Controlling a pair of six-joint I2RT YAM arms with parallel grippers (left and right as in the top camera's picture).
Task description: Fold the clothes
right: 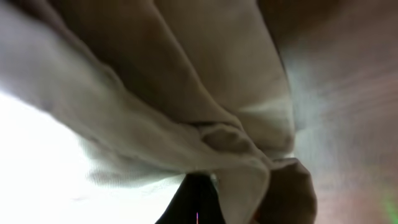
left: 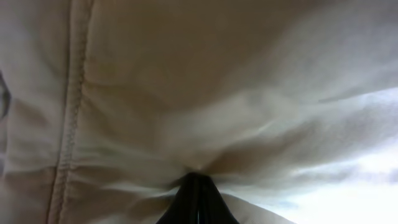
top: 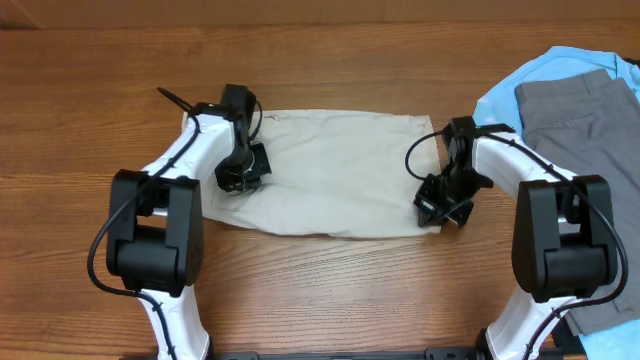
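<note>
The pale beige shorts (top: 335, 170) lie spread flat across the middle of the wooden table. My left gripper (top: 238, 178) is at their left edge, shut on a pinch of the beige cloth (left: 186, 112), with puckers running into the black fingertips (left: 197, 186). My right gripper (top: 438, 208) is at the shorts' front right corner, shut on a bunched fold of the cloth (right: 205, 124) that drapes over its fingertips (right: 199, 193). A stitched seam (left: 71, 106) runs down the left of the left wrist view.
A light blue shirt (top: 545, 75) with grey trousers (top: 585, 120) on top lies at the table's right side, close behind my right arm. Bare wooden table (top: 330, 290) shows in front of the shorts and also in the right wrist view (right: 348, 106).
</note>
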